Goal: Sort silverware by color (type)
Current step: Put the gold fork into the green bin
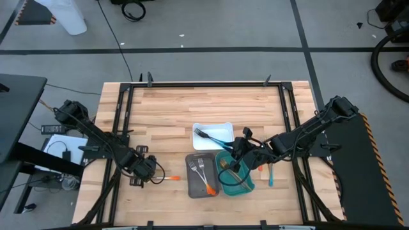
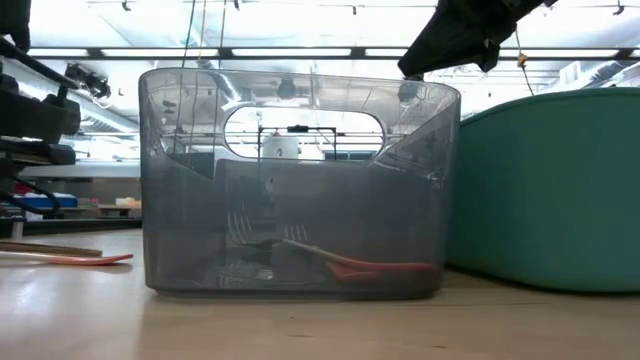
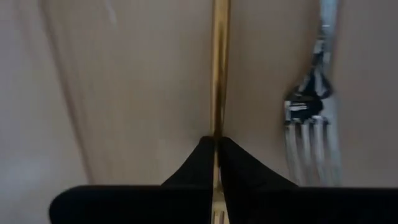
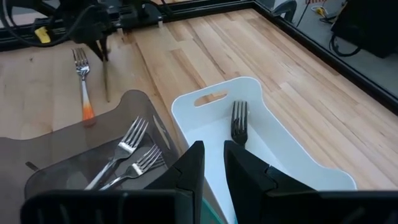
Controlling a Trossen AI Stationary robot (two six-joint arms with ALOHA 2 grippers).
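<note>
silverware count first: two forks in the grey tray (image 1: pixel 196 185), one dark fork in the white tray (image 1: pixel 220 128), one orange-handled fork and one gold-bronze piece on the bare table (image 1: pixel 172 108) left of the grey tray, and one blue-handled piece (image 1: pixel 271 176) lying on the wood right of the teal tray (image 1: pixel 248 186). three trays in all, and the grey tray is the landmark below.

left of the grey tray, the left gripper (image 1: pixel 155 174) is down at the table top, its fingers (image 3: pixel 242 168) pinched tight on the thin gold-bronze piece (image 3: pixel 218 74), which runs straight out from between them along the wood. just beside that piece lies the orange-handled fork (image 4: pixel 83 81), silver tines toward the left arm, orange end (image 1: pixel 172 178) toward the grey tray, not touching the gripper.

in the grey tray the two forks (image 4: pixel 124 155) lie side by side, tines at the far end; an orange handle (image 1: pixel 209 188) shows at the near end, and the low view shows it resting on the tray floor.

behind the grey tray and slightly right stands the white tray, holding the dark fork (image 4: pixel 239 122), whose handle runs off under the right arm.

right of the grey tray, touching its side, sits the teal tray; it is partly hidden by the right arm, but a gold-coloured piece shows inside. the right gripper (image 1: pixel 239 160) hangs above it, fingers (image 4: pixel 193 163) a little apart with nothing seen between them.
</note>
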